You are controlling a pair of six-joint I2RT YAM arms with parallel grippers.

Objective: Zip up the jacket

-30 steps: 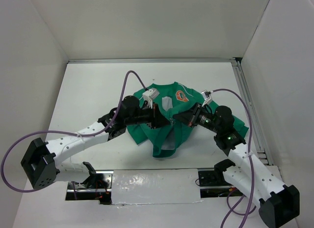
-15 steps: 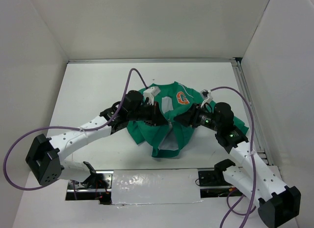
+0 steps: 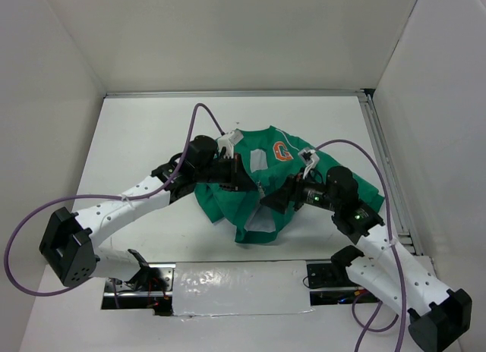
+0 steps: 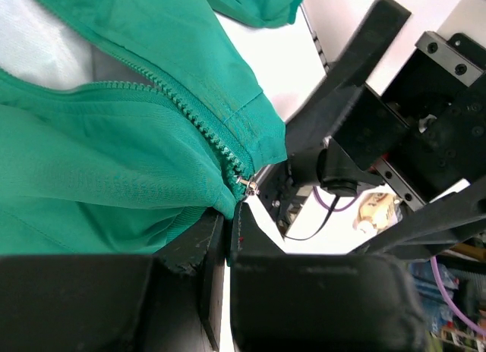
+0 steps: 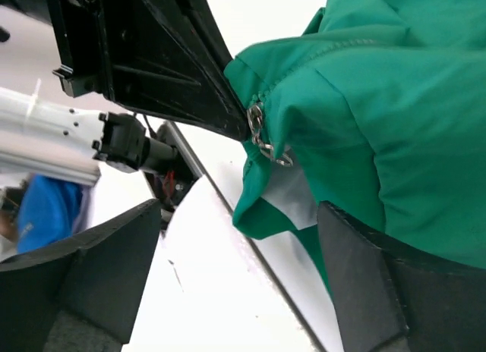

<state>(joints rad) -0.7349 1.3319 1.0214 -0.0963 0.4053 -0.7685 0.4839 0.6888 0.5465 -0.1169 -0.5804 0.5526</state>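
Here the white table carries the jacket, bunched in a green heap near its middle. The orange G patch faces up on the far side. The left arm and right arm both reach in over the cloth and meet at its near front.

The left gripper is pressed together, pinching the hem just below the end of the zipper. The right gripper is spread wide. Cloth hangs between its fingers and lies against the one on the right of its wrist view, unclamped.

The zipper's teeth run down to a small metal pull. It dangles at the cloth's edge, just beside the left gripper's black finger. Higher up, white lining shows beside the zipper.
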